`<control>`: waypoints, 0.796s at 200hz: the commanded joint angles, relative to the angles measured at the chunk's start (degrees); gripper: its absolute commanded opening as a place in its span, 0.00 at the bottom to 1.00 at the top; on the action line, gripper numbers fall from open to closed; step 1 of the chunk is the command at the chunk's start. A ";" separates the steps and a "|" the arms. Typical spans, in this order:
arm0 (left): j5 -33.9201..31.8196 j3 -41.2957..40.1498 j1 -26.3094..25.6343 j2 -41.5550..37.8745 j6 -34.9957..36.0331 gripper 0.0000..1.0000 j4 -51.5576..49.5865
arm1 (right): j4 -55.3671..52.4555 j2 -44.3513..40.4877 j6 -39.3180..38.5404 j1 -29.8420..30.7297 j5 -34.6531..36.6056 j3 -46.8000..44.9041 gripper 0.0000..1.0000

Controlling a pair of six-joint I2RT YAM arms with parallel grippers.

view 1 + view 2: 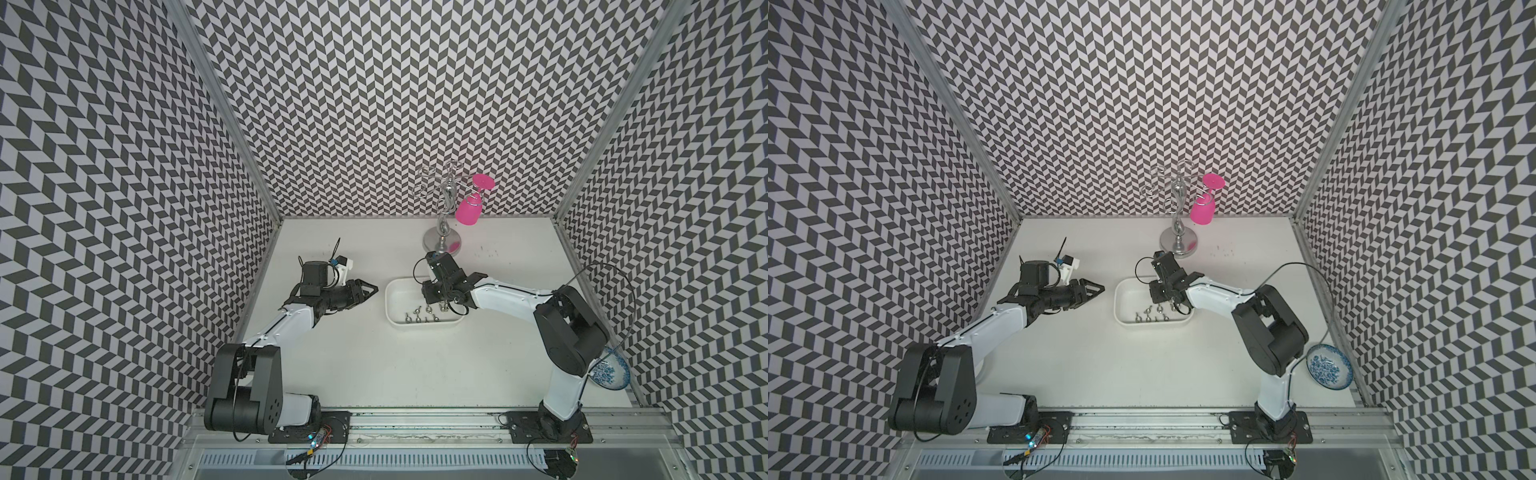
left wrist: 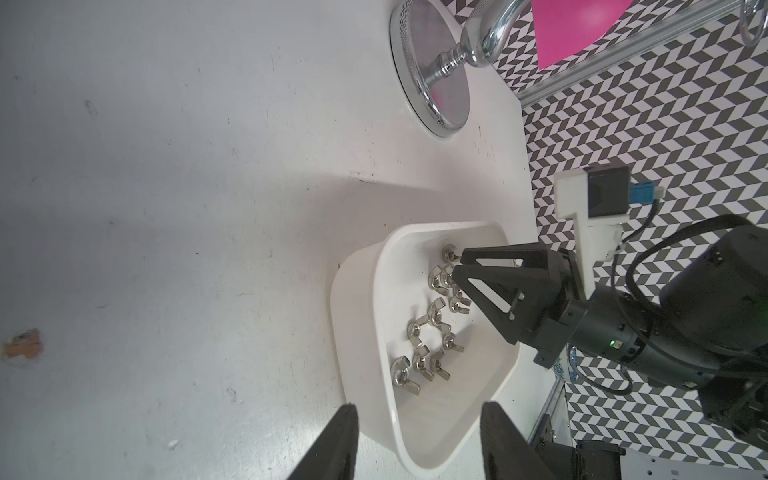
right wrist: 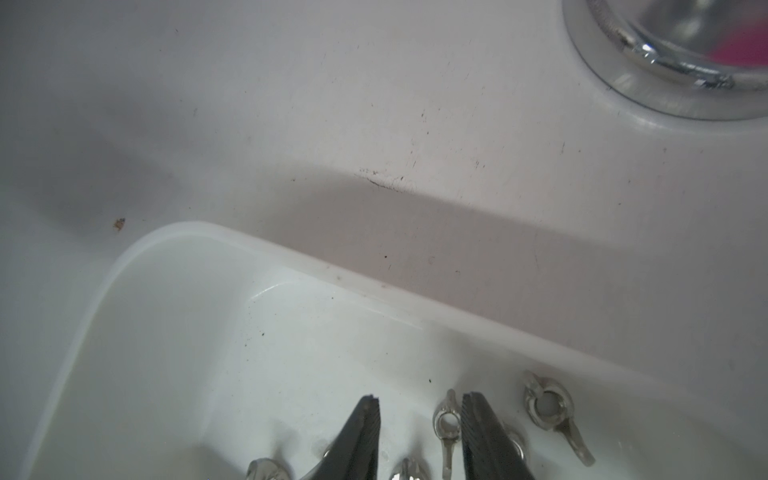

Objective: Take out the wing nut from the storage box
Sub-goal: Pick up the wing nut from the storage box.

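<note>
The storage box [image 1: 390,293] [image 1: 1120,305] is a shallow white tray in the middle of the table, with several silver wing nuts [image 1: 411,319] [image 2: 419,332] along its near side. My right gripper [image 3: 419,401] [image 2: 459,266] reaches down into the box with its jaws open. One wing nut [image 3: 446,419] lies on the floor of the box between the tips, close against one finger; another [image 3: 544,405] lies just outside. My left gripper [image 1: 375,288] [image 2: 417,409] hovers open and empty just left of the box's short end.
A chrome glass stand [image 1: 442,243] with a pink cup [image 1: 467,210] hanging on it rises just behind the box. A blue-patterned bowl [image 1: 1327,370] sits at the front right beside the right arm. Patterned walls close three sides, and a metal rail [image 1: 415,419] runs along the front.
</note>
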 commanded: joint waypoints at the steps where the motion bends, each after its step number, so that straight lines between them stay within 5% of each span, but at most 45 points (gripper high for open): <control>1: 1.15 -0.76 0.18 -0.32 0.69 0.51 0.18 | -0.19 1.64 -1.29 0.61 0.98 1.95 0.38; 159: 0.99 -0.76 0.09 -0.32 0.52 0.51 0.18 | -2.17 6.57 -1.61 1.98 5.61 4.50 0.35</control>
